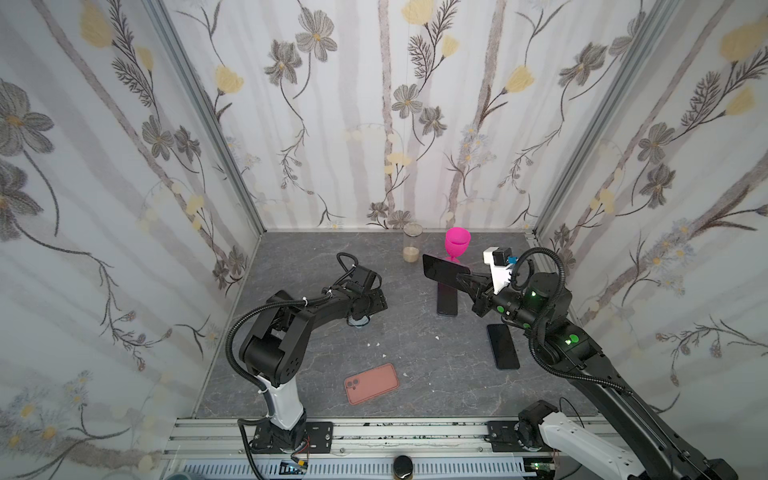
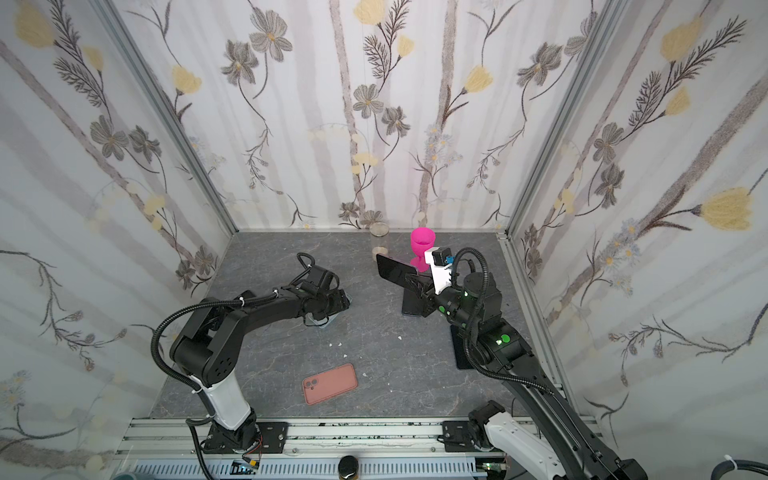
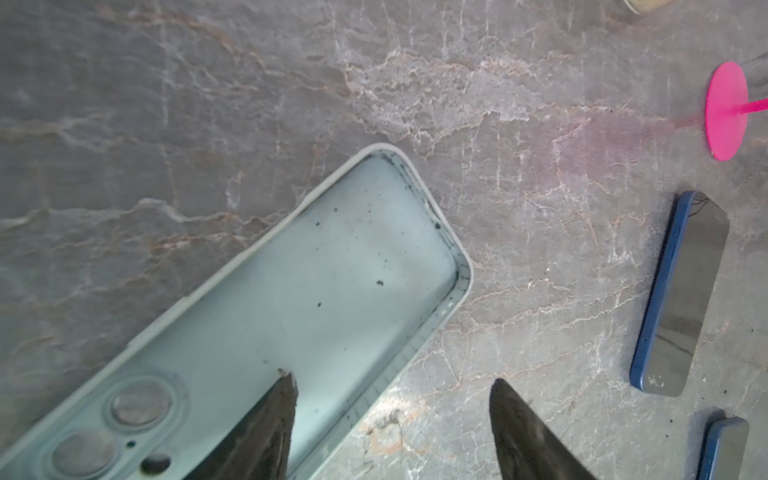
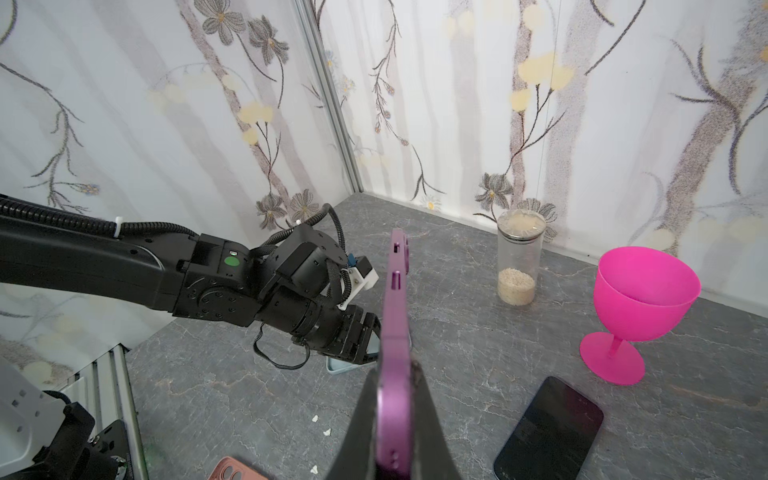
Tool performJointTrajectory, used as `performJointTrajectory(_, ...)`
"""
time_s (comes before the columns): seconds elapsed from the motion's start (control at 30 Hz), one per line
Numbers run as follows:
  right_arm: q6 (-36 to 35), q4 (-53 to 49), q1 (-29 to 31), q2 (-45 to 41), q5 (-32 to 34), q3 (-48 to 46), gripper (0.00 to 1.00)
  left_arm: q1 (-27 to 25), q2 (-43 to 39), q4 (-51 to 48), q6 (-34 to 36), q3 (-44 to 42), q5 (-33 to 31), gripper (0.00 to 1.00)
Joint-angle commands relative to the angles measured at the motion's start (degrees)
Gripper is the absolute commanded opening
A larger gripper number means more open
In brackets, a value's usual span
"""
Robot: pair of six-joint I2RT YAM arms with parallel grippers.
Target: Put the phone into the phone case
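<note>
My right tool (image 4: 395,372) clamps the purple phone (image 4: 395,299) edge-up above the tabletop (image 4: 478,353); my left tool (image 3: 391,379) stands open, straddling one long rim of the pale blue case (image 3: 332,270).

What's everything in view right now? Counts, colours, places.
phone: 1, purple, off the table, edge-on in the right gripper
phone case: 1, light blue, open side up, on the table under the left gripper
second case: 1, salmon, flat, front centre
spare phones: 2, dark screens with blue edges, flat on the right side; the other lies nearer the front
jar: 1, clear, pale grains inside, at the back wall
goblet: 1, magenta, upright beside the jar
crumbs: a few, white, mid-table
table: 1, grey marble
left gripper: 1, black, open, straddling the phone case wall
right gripper: 1, black, shut on the phone
</note>
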Motion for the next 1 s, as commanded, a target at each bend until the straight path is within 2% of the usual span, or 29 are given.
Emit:
performJointTrajectory(0.0,0.67,3.71,-0.20,-0.07,-1.61,-0.08,0.00,0.01,2.58,-2.12,2.76,4.37,-0.94,0.73)
performJointTrajectory(0.27,1.93,3.68,-0.73,0.11,-3.48,0.54,0.00,-0.33,10.25,-9.18,8.70,18.33,-3.05,0.73)
performJointTrajectory(0.7,2.10,3.62,-2.67,2.11,-4.78,0.28,0.00,-0.42,17.46,-15.14,13.46,26.71,-4.38,0.73)
performJointTrajectory(0.97,2.19,3.77,-3.90,3.86,-5.47,0.15,0.00,-0.51,18.66,-16.37,15.30,29.39,-3.49,0.73)
